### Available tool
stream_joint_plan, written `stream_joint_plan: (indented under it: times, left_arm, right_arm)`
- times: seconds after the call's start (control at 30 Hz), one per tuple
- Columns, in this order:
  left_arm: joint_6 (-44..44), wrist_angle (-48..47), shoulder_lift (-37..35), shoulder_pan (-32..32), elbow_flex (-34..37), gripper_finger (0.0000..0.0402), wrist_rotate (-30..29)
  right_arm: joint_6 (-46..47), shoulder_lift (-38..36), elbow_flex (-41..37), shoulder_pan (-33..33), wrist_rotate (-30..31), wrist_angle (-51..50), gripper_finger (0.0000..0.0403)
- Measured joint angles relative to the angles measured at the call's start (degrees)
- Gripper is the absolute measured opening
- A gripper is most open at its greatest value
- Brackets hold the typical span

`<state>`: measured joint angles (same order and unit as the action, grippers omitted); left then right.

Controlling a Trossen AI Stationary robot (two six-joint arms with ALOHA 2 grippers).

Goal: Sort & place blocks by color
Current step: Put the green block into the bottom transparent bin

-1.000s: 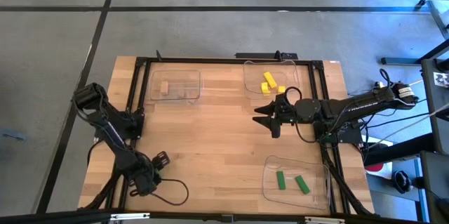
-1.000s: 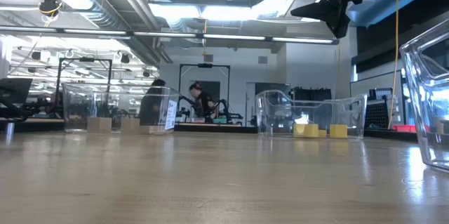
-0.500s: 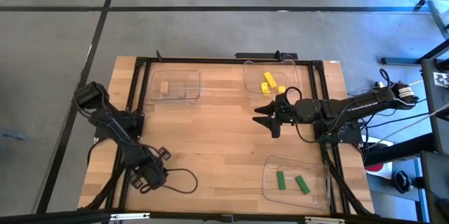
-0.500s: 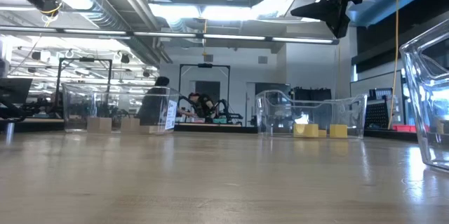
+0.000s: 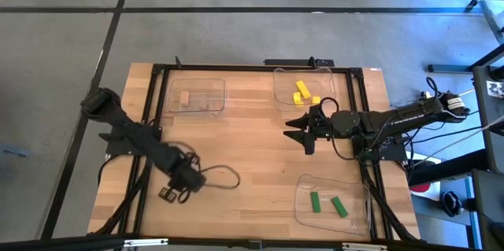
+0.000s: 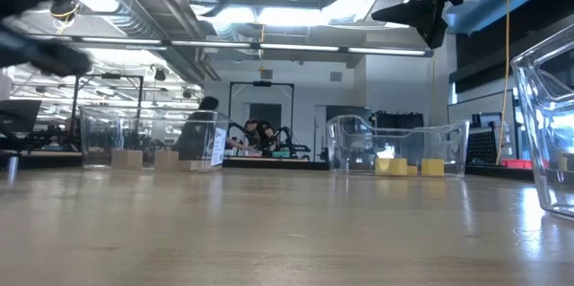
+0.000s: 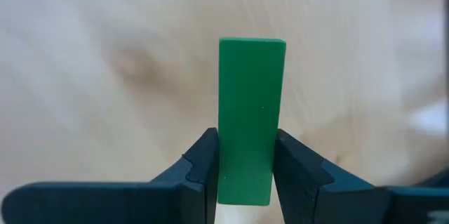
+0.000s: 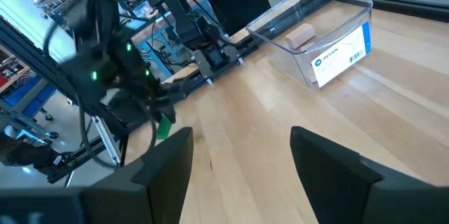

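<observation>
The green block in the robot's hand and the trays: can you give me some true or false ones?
1. The left gripper is shut on a green block. True.
2. The tray nearest the camera on the right side holds yellow blocks. False: it holds two green blocks.
3. The right gripper holds a block. False: its fingers are open and empty, above the middle of the table.
4. The yellow blocks lie in a tray at the far edge. True.
5. The far left tray holds a tan block. True.
</observation>
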<state>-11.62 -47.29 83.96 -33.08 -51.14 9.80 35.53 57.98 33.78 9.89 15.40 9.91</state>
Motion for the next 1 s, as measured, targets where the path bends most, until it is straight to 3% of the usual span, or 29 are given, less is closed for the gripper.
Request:
stream_joint_plan:
  times: [0.27, 0.5, 0.77, 1.0]
  left_arm:
    - [0.13, 1.76, -12.39, 18.6, -3.25, 0.0093, -6.29]
    - [-1.78, 17.57, -22.14, 32.07, -3.34, 0.0093, -14.71]
    - [-1.77, 44.85, -20.65, 37.39, -2.92, 0.0093, -15.53]
    - [-10.47, 72.79, -14.75, 36.72, 7.22, 0.0093, -12.27]
  right_arm:
    - [0.0, 0.0, 0.0, 0.0, -0.45, -0.46, 0.0242]
    - [0.01, 0.0, 0.0, 0.0, -0.44, -0.37, 0.0242]
    - [0.0, 0.0, 0.0, 0.0, -0.43, 3.22, 0.0242]
    - [-3.22, 0.0, 0.0, 0.0, -0.42, 10.12, 0.0242]
